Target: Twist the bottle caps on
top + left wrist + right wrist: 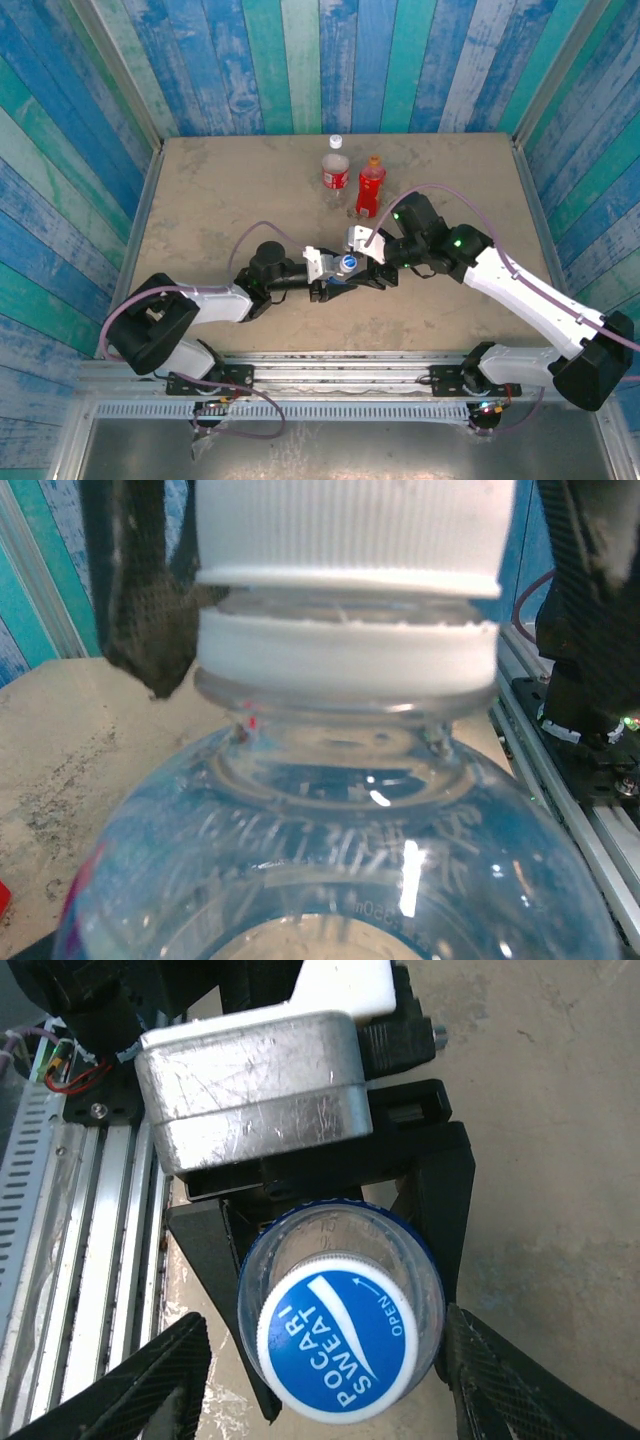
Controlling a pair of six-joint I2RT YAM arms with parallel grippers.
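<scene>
The short clear bottle [340, 1250] with a blue label is held upright above the table's middle, its shoulder [340, 850] close to the left wrist camera. My left gripper [335, 282] is shut on its body, its black fingers [445, 1195] hugging both sides. The blue cap [338, 1345], white-sided [350, 530], sits on the neck. My right gripper [335, 1385] is open around the cap, its fingers [505, 1380] apart from it on both sides. The clear red-label bottle [334, 172] with a white cap [336, 142] and the red bottle [369, 190] with an orange cap [375, 160] stand further back.
Blue and teal plank walls [330, 60] enclose the beige table [220, 190] on three sides. A metal rail [340, 365] runs along the front edge, and the two standing bottles are just behind the right arm [520, 290].
</scene>
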